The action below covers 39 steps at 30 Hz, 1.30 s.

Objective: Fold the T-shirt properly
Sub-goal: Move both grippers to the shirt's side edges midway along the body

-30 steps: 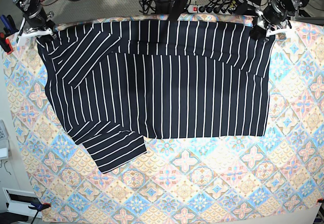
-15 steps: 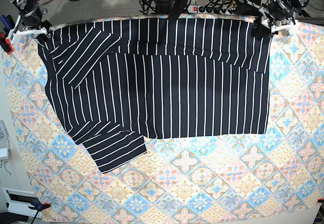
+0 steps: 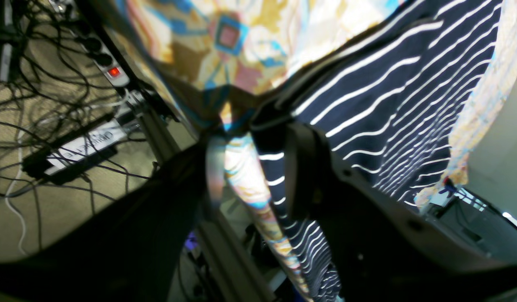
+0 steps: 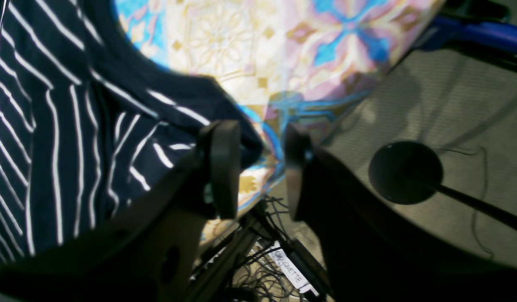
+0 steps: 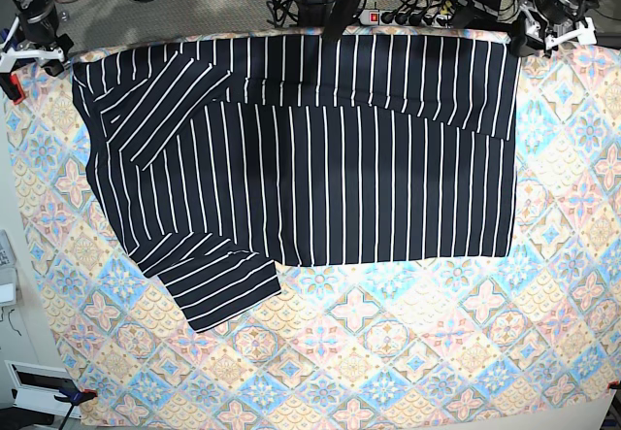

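The black pinstriped T-shirt (image 5: pixel 320 158) lies flat on the far half of the table, its far edge along the table's far edge. One sleeve (image 5: pixel 155 110) is folded in at the far left and another (image 5: pixel 218 289) sticks out at the near left. My left gripper (image 5: pixel 529 40) is at the shirt's far right corner. In the left wrist view it (image 3: pixel 256 167) is open, with shirt (image 3: pixel 388 84) and tablecloth hanging between the jaws. My right gripper (image 5: pixel 56 58) is at the far left corner. It (image 4: pixel 258 167) is open, the shirt's (image 4: pixel 53 126) corner tip by one finger.
The pastel diamond-patterned tablecloth (image 5: pixel 388 352) covers the table and hangs over its far edge. A power strip with cables (image 3: pixel 82 144) lies on the floor behind the table. A round black stand base (image 4: pixel 405 172) sits on the floor at the far left. A clamp (image 5: pixel 73 396) grips the near left corner.
Both grippers have moved outward and back, past the shirt's far corners. The shirt's far edge has been drawn straight to the far table edge, and both corners have been let go.
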Motion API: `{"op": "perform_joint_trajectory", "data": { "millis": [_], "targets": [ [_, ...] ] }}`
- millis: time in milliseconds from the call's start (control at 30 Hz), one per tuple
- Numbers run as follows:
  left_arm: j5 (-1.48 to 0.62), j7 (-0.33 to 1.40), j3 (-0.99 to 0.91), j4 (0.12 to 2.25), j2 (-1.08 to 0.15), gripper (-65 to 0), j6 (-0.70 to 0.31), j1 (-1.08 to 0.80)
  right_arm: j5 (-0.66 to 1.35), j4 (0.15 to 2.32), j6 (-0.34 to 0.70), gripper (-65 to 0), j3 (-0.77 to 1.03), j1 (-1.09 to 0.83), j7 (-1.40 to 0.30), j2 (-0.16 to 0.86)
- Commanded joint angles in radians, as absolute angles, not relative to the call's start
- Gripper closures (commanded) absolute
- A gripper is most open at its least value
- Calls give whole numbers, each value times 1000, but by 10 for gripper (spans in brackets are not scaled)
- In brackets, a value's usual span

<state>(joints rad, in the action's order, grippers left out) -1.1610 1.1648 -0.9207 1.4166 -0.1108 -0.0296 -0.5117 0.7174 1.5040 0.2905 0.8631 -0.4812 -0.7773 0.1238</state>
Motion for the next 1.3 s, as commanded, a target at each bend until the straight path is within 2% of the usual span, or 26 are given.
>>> {"op": "perform_joint_trajectory", "data": {
  "millis": [0,267,400,600,800,933,1067,1267],
  "targets": [
    [-1201,1167,-929,1458,-127,-231,-36,-507,736,1555,303,-180,871,-472,-759,142],
    [-1196,1162,-928,1690,-127,-231,-33,-469,734,1756,303,-181,750,-433,-760,170],
    [-1191,1167,-924,1707,-133,-231,-33,-410,734,1765,303,-180,628,-395,-760,211],
    [-1118,1167,-921,1707,-166,-231,-33,-340,676,1761,303,-178,538,-332,-762,222],
    [-1032,1159,-888,1633,-222,-231,-33,-211,547,1761,303,-179,421,-252,-762,222],
    [-908,1159,-782,1589,-234,-236,-33,-93,473,1756,303,-179,355,-183,-762,222],
    [-756,1159,-685,1572,-242,-236,-33,21,464,1690,303,-179,325,-139,-762,222],
    [-610,1156,-645,1374,-245,-234,-35,208,464,1596,303,-180,300,-62,-762,222]
  ]
}}
